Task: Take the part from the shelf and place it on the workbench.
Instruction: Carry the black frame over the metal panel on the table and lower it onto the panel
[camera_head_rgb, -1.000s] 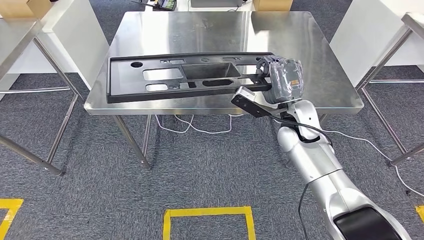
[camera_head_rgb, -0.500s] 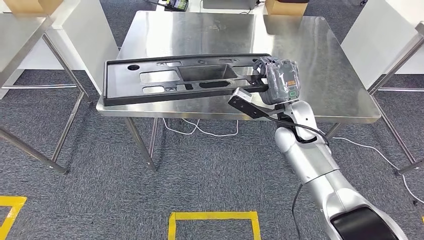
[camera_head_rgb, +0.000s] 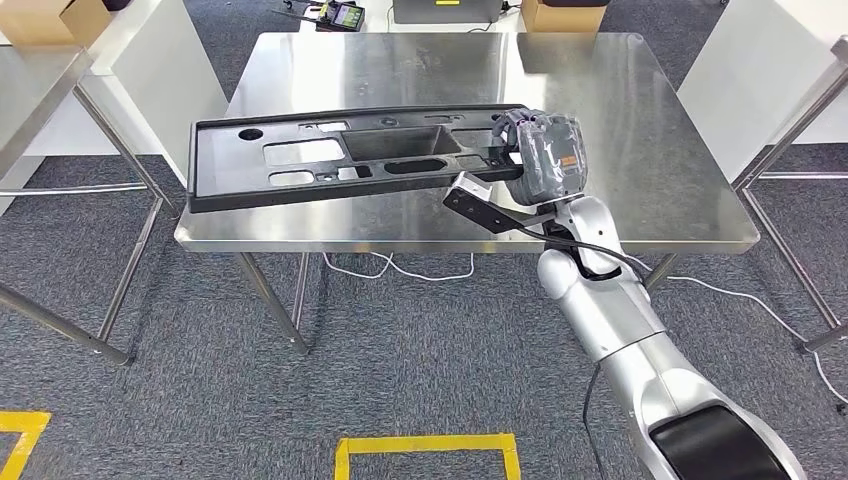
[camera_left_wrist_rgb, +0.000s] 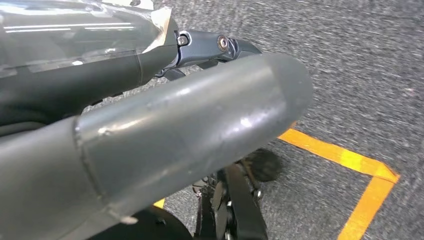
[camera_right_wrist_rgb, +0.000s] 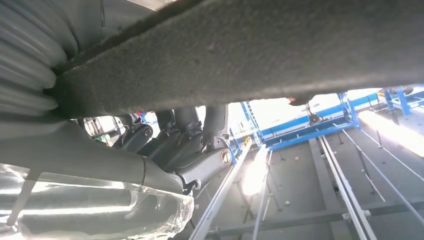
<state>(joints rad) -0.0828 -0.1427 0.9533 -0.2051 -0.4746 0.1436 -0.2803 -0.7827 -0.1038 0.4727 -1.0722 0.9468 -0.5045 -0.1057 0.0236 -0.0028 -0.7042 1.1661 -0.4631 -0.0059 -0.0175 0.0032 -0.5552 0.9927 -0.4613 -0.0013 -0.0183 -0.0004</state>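
Steel surface (camera_head_rgb: 640, 130) dead ahead, shiny top, legs on grey carpet (camera_head_rgb: 400, 350). More steel tables at left (camera_head_rgb: 30, 90) and right (camera_head_rgb: 835, 50) edges of the head view. Yellow floor tape (camera_head_rgb: 425, 442) marks a box on the carpet near the robot; the left wrist view shows the tape too (camera_left_wrist_rgb: 345, 159).

The part (camera_head_rgb: 340, 155) is a long black panel with several cutouts and a recessed pocket mid-length. It sits over the front half of the surface, running roughly parallel to the front edge. Its left end overhangs the surface's left edge. Can't tell whether it's resting on the steel or held just above.

Right robot hand (camera_head_rgb: 540, 155) grips the part at its right end, fingers wrapped over the panel edge. Hand is covered in clear plastic film. In the right wrist view the dark fingers (camera_right_wrist_rgb: 200, 150) curl up against the panel's underside (camera_right_wrist_rgb: 280, 50), touching.

White cable (camera_head_rgb: 400, 268) lies on the carpet under the surface.

Left robot hand (camera_left_wrist_rgb: 150, 125): thick grey thumb and dark fingers above carpet, nothing in it; fingers appear apart, thumb clear of the rest.

Cardboard box (camera_head_rgb: 565, 14) at the far end beyond the surface.
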